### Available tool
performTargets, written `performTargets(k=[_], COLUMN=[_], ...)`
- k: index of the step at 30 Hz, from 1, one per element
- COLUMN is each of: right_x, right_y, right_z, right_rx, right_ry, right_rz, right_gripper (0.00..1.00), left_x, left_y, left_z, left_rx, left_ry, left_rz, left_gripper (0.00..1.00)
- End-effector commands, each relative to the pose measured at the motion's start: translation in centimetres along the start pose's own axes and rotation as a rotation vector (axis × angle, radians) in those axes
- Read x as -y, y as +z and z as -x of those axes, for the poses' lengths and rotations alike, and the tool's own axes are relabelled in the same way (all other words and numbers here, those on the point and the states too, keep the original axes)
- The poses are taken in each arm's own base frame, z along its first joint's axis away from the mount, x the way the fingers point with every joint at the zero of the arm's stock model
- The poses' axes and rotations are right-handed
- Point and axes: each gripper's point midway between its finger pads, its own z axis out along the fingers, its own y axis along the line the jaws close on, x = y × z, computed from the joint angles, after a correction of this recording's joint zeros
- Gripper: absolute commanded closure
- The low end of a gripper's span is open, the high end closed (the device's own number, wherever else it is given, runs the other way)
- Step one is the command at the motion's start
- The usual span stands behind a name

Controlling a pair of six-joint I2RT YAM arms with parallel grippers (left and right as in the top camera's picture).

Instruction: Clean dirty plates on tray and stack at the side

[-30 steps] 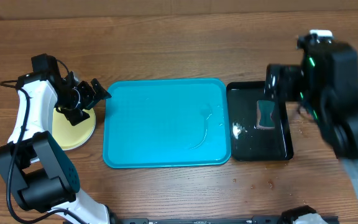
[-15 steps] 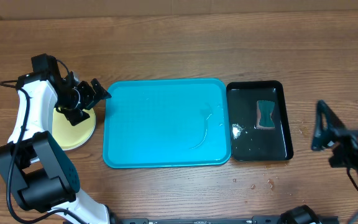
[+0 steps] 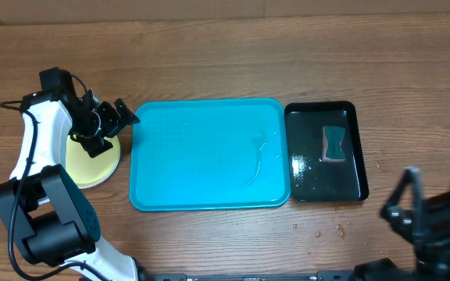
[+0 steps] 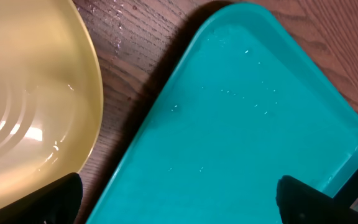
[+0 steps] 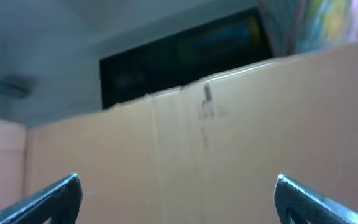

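The turquoise tray point(image 3: 209, 156) lies in the middle of the table with nothing on it but a few water streaks; it also shows in the left wrist view point(image 4: 241, 137). A pale lime-yellow plate point(image 3: 92, 168) sits on the table left of the tray, and it looks glossy and wet in the left wrist view point(image 4: 23, 106). The white and pale blue plates are not visible. My left gripper point(image 3: 109, 129) is open and empty, above the gap between plate and tray point(image 4: 179, 205). My right gripper point(image 3: 436, 207) is open and empty at the front right, facing a cardboard wall point(image 5: 179, 199).
A glossy black tray point(image 3: 362, 156) stands right of the turquoise tray, with a sponge point(image 3: 333, 144) and a bit of white foam point(image 3: 298, 165) in it. Water drops point(image 3: 326, 230) lie on the wood in front of it.
My right arm has drawn back from above the black tray to the table's front right corner, leaving the sponge on the black tray. The left arm has not moved.
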Motion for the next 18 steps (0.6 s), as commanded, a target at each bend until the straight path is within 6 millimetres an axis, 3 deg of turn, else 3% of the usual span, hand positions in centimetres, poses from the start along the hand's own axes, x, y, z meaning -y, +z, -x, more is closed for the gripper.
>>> performTargets(k=[1, 18], right_x=[0.0, 3.9], right_y=[-1.4, -4.6], right_z=[-3.8, -17.5], right_rx=[-0.035, -0.302], right_ry=[0.004, 0.101], right_rz=[0.042, -0.052], right_gripper=[0.00, 0.00], left_x=[0.3, 0.3], left_y=[0.0, 0.0], left_z=[-0.1, -0.1], left_rx=[-0.002, -0.002], left_ry=[0.025, 0.025], left_rz=[-0.015, -0.015], left_gripper=[0.00, 0.00])
